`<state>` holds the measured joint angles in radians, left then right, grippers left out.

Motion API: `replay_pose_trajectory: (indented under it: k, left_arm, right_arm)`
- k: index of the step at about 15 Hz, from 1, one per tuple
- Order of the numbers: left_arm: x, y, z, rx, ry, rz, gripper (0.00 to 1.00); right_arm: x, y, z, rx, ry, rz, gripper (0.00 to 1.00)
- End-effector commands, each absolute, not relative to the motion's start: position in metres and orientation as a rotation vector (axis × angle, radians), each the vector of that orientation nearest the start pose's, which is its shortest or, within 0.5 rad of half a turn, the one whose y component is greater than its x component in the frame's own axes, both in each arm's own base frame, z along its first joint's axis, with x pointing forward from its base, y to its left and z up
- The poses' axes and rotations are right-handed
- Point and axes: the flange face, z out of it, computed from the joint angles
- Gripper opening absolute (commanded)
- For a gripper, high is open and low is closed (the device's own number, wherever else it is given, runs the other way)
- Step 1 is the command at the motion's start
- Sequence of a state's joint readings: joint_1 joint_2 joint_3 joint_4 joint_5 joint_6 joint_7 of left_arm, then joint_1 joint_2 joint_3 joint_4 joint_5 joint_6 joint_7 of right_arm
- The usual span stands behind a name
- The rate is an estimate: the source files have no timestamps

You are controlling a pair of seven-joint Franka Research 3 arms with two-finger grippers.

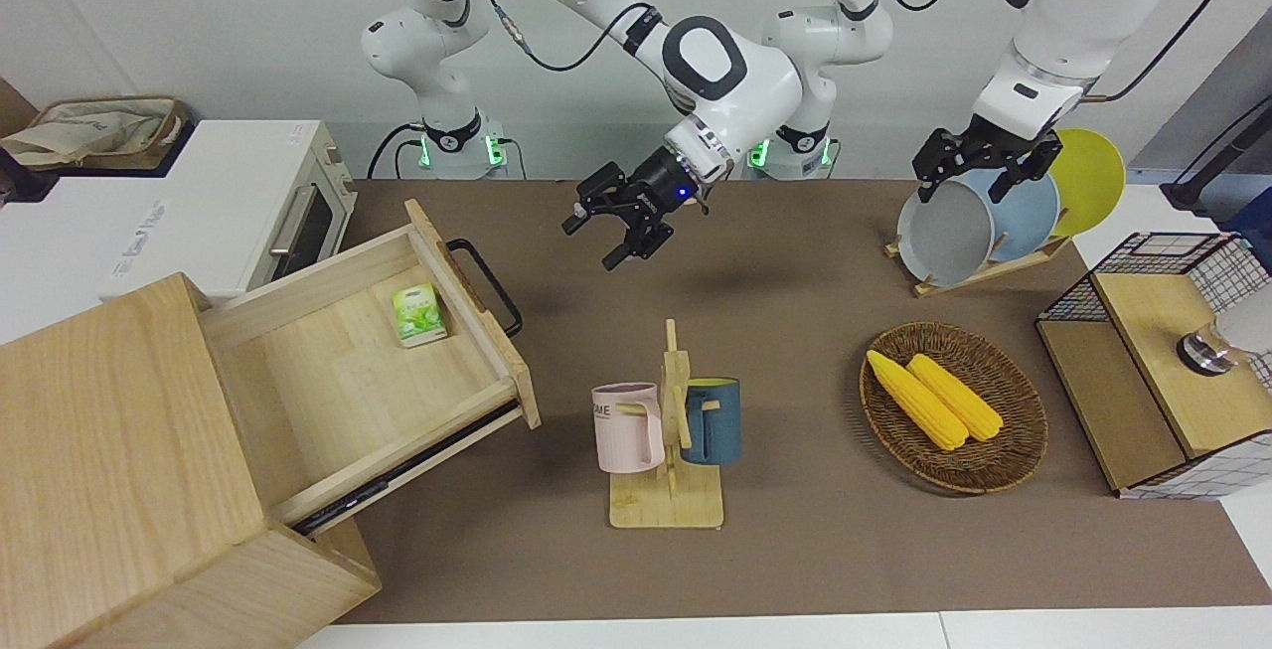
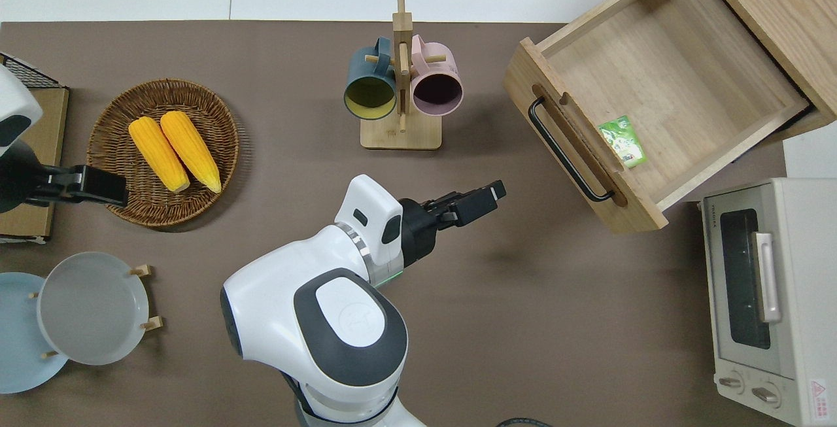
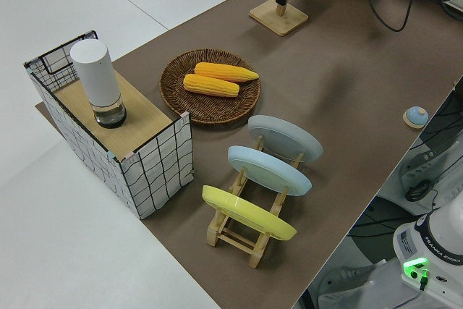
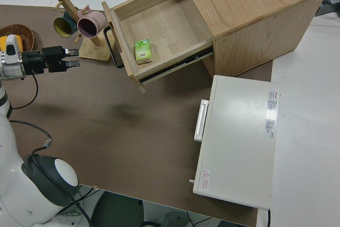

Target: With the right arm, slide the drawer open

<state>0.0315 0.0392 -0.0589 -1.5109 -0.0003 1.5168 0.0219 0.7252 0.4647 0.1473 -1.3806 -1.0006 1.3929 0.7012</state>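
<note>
My right gripper [image 1: 623, 234] hangs in the air over bare brown worktop [image 2: 556, 322], roughly mid-table, with its fingers spread apart and nothing between them. It points toward the drawer [image 2: 660, 87] but is well apart from it; the blue light at my wrist glows in the front view. In the overhead view the gripper [image 2: 487, 195] sits over the open stretch between the mug stand [image 2: 400, 133] and the toaster oven [image 2: 771, 296].

The drawer stands pulled far out of the pale wooden box [image 1: 109, 470], which occupies the corner of the worktop at my right arm's end, on the edge farthest from me. Its black loop handle [image 2: 565, 152] faces the middle of the table, untouched. Inside, a small green packet [image 2: 623, 141] lies on the drawer floor against the front panel, near the end toward the toaster oven.

The mug stand carries a pink mug [image 1: 628, 426] and a dark blue mug [image 1: 712, 418], one on each side of its post. Toward my left arm's end lie a wicker basket [image 1: 1014, 460] with two ears of corn [image 1: 934, 398], a plate rack [image 3: 249, 233] holding three plates on edge, and a wire-sided rack [image 3: 155, 171] with a white cylinder [image 3: 98, 81] on top.

My left arm is parked; its gripper [image 1: 979, 164] stands open.
</note>
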Motion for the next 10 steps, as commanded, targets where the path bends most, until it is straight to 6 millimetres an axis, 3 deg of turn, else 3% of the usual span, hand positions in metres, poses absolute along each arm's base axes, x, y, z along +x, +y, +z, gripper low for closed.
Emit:
replay_pose_trajectory:
  k: [1, 7, 10]
  left_arm:
    - [0.563, -0.013, 0.629, -3.126, 0.094, 0.062, 0.99]
    - [0.563, -0.013, 0.63, -3.126, 0.094, 0.06, 0.99]
    - [0.563, -0.013, 0.629, -3.126, 0.094, 0.062, 0.99]
  right_arm:
    - [0.505, 0.413, 0.505, 2.341, 0.18, 0.411, 0.987]
    - [0.515, 0.369, 0.556, 2.544, 0.104, 0.338, 0.985]
    - [0.524, 0.328, 0.588, 2.689, 0.077, 0.261, 0.985]
